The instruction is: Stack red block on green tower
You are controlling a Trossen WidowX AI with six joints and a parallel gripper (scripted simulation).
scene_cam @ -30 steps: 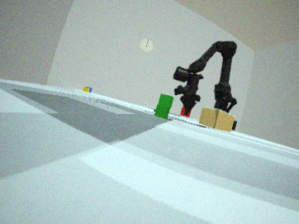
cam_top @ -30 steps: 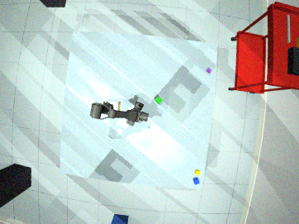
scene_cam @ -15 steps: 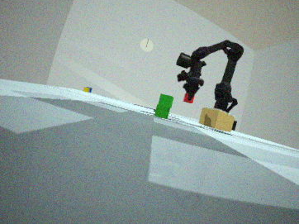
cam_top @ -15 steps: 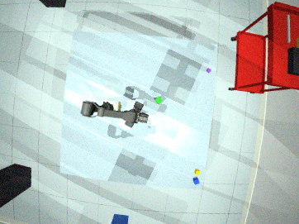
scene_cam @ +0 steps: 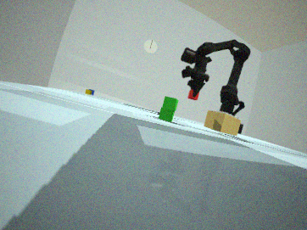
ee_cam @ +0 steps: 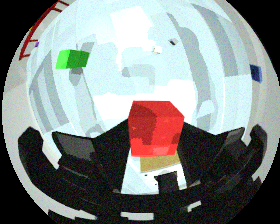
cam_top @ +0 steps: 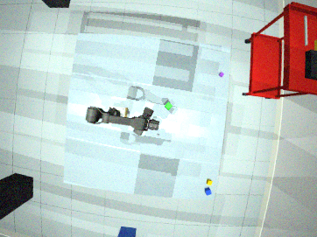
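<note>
The red block (scene_cam: pixel 191 95) (ee_cam: pixel 154 129) is held between my fingertips, lifted clear of the surface. My gripper (scene_cam: pixel 194 93) (ee_cam: pixel 151 120) is shut on it and points down. The block is not to be made out in the top view, where the arm covers it. The green tower (cam_top: pixel 168 106) (scene_cam: pixel 168 109) (ee_cam: pixel 72 59) stands upright and apart from the gripper, at the upper left of the wrist view. In the exterior view the red block hangs to the right of the tower, a little higher than its top.
A tan box (scene_cam: pixel 222 122) (ee_cam: pixel 159 164) stands near the arm's base. A yellow block (cam_top: pixel 209 182) and a blue block (cam_top: pixel 207 191) lie far off at the lower right of the top view. A purple block (cam_top: pixel 221 74) lies at its upper right, near a red cart (cam_top: pixel 265 66).
</note>
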